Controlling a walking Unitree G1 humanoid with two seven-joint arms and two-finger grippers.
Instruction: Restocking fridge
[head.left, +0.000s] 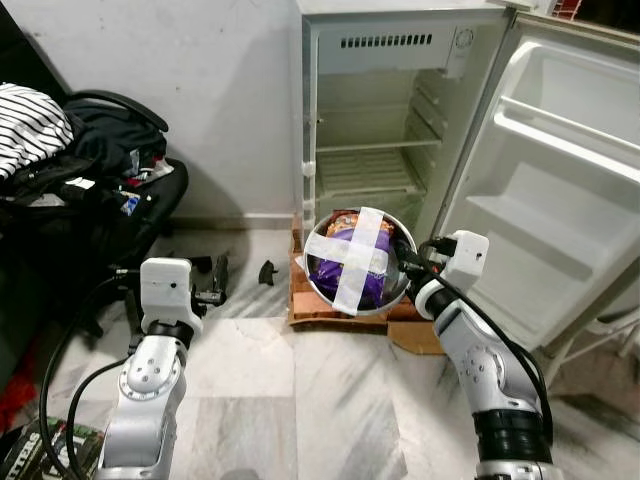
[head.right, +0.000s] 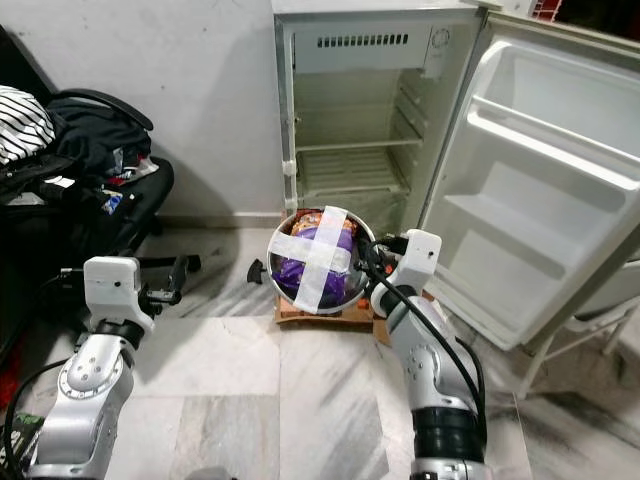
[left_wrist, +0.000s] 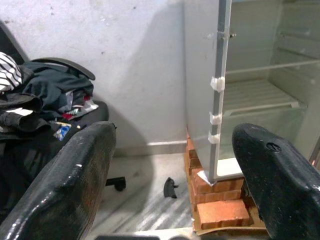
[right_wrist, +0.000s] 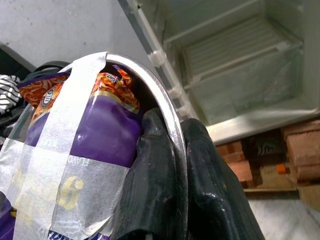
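Note:
A steel bowl (head.left: 322, 292) holds purple and orange snack packets (right_wrist: 107, 132) taped down with a white cross of tape (head.left: 358, 254). My right gripper (head.left: 408, 262) is shut on the bowl's rim, one finger inside and one outside, and holds it tilted in front of the open small fridge (head.left: 385, 130). The fridge shelves (head.left: 362, 170) are bare and its door (head.left: 545, 180) swings wide to the right. My left gripper (head.left: 213, 287) is open and raised at the left, apart from the bowl, pointing toward the fridge's left edge (left_wrist: 218, 90).
The fridge stands on bricks (left_wrist: 220, 200) over cardboard (head.left: 415, 338). A black office chair (head.left: 120, 190) piled with clothes stands at the left by the wall. A small black part (head.left: 267, 270) lies on the marble floor (head.left: 300, 400).

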